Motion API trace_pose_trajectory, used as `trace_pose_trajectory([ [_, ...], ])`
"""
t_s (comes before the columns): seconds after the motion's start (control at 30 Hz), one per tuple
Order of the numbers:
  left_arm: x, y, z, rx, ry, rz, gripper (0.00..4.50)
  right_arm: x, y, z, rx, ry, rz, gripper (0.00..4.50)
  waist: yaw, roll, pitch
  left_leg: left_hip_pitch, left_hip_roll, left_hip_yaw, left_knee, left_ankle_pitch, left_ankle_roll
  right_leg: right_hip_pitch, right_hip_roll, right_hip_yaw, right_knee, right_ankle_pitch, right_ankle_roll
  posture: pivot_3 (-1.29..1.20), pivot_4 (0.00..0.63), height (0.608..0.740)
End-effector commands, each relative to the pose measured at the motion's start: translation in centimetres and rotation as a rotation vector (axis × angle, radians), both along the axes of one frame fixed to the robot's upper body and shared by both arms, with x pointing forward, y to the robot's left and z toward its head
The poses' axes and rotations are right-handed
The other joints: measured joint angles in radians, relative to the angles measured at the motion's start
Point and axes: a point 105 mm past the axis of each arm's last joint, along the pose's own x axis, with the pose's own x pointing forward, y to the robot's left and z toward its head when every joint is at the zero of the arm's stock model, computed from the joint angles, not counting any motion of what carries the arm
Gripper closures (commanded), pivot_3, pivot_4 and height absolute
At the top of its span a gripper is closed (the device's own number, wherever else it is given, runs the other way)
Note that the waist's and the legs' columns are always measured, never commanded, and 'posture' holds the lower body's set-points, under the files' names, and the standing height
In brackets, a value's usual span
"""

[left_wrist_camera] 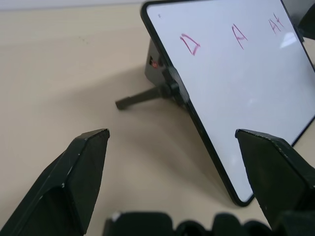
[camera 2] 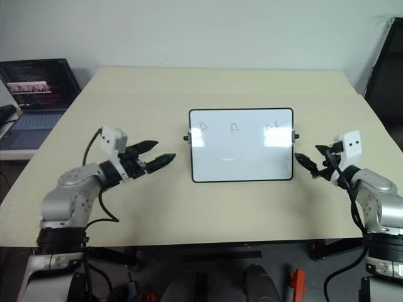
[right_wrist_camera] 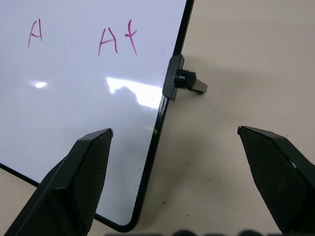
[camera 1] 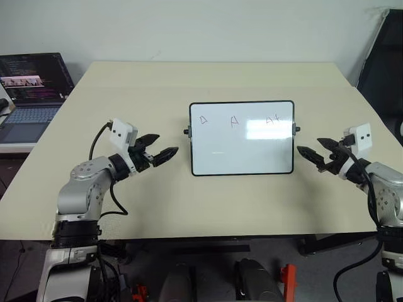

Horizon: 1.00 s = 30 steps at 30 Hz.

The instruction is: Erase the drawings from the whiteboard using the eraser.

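The whiteboard (camera 1: 242,151) stands propped at a tilt in the middle of the table, black-framed, with a knob on each short side. Three small reddish drawings run along its upper part: one at the left (camera 1: 203,119), one in the middle (camera 1: 235,121) and one at the right (camera 1: 272,119). My left gripper (camera 1: 167,143) hovers open just left of the board, pointing at it. My right gripper (camera 1: 308,145) is open just right of the board, facing its right edge (right_wrist_camera: 167,93). Neither gripper holds anything. The eraser is out of view.
The beige table (camera 1: 126,94) has free room all around the board. An open laptop (camera 1: 31,88) sits on a separate surface at the far left. A dark panel (camera 1: 384,69) stands at the back right. The board's left knob handle (left_wrist_camera: 138,100) sticks out beside it.
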Motion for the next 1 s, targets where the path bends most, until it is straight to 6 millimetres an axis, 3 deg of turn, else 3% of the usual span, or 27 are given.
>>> trace_pose_trajectory([
  [0.03,-0.2,-0.2,1.7,-0.016,-0.057,-0.015,0.00,0.4,-0.2,1.6,-0.012,-0.061,-0.007,0.04,0.000,0.000,0.000,0.000,0.000,0.000,0.000,0.000,0.000,0.000,0.000,0.000,0.000,0.000,0.000,0.00,0.150,0.740],
  [0.23,-0.4,-0.2,3.2,-0.024,-0.104,-0.037,0.00,0.7,-1.2,1.8,-0.009,-0.073,-0.014,0.04,0.000,0.000,0.000,0.000,0.000,0.000,0.001,0.000,0.000,0.000,0.000,0.000,0.001,-0.001,0.001,0.00,0.150,0.740],
  [0.3,-1.0,0.2,6.1,-0.068,-0.151,-0.062,0.00,0.6,-1.4,2.0,-0.022,-0.074,-0.009,0.04,0.000,0.000,0.000,0.000,0.000,0.000,0.001,0.000,0.000,0.000,0.000,0.000,0.001,-0.001,0.000,0.00,0.150,0.740],
  [0.37,-2.2,-2.4,9.5,-0.065,-0.207,-0.208,0.00,0.0,-2.9,2.0,-0.040,-0.052,-0.033,0.04,0.000,-0.001,0.001,-0.001,0.001,-0.001,0.000,0.000,0.000,-0.001,0.001,-0.001,0.001,-0.001,0.000,0.00,0.150,0.740],
  [0.5,-3.6,-7.8,11.2,-0.068,-0.244,-0.417,0.00,-0.8,-5.8,1.4,-0.099,0.002,-0.085,0.04,0.017,-0.001,0.001,-0.003,-0.001,-0.001,0.001,0.000,0.000,-0.001,-0.001,-0.001,-0.001,-0.001,0.000,0.00,0.150,0.740],
  [0.57,-3.9,-11.0,10.9,-0.102,-0.232,-0.515,0.00,-1.1,-7.3,1.0,-0.122,0.037,-0.105,0.04,0.025,0.000,0.000,0.000,-0.003,-0.001,0.001,0.000,0.000,0.003,-0.003,-0.001,-0.002,-0.001,0.001,0.00,0.150,0.740],
  [0.7,-3.7,-14.7,8.4,-0.036,-0.200,-0.607,0.00,-1.2,-9.4,0.9,-0.147,0.092,-0.127,0.04,0.018,0.000,0.000,0.000,-0.003,0.000,0.001,0.000,0.000,0.003,-0.002,0.000,-0.002,-0.001,0.002,0.00,0.150,0.740],
  [1.0,-3.1,-19.2,6.7,-0.020,-0.228,-0.631,0.00,-0.3,-12.6,0.6,-0.161,0.149,-0.201,0.04,-0.009,0.000,0.000,0.004,-0.001,0.001,0.000,0.000,0.000,0.004,0.000,0.002,0.000,-0.002,0.000,0.00,0.150,0.740],
])
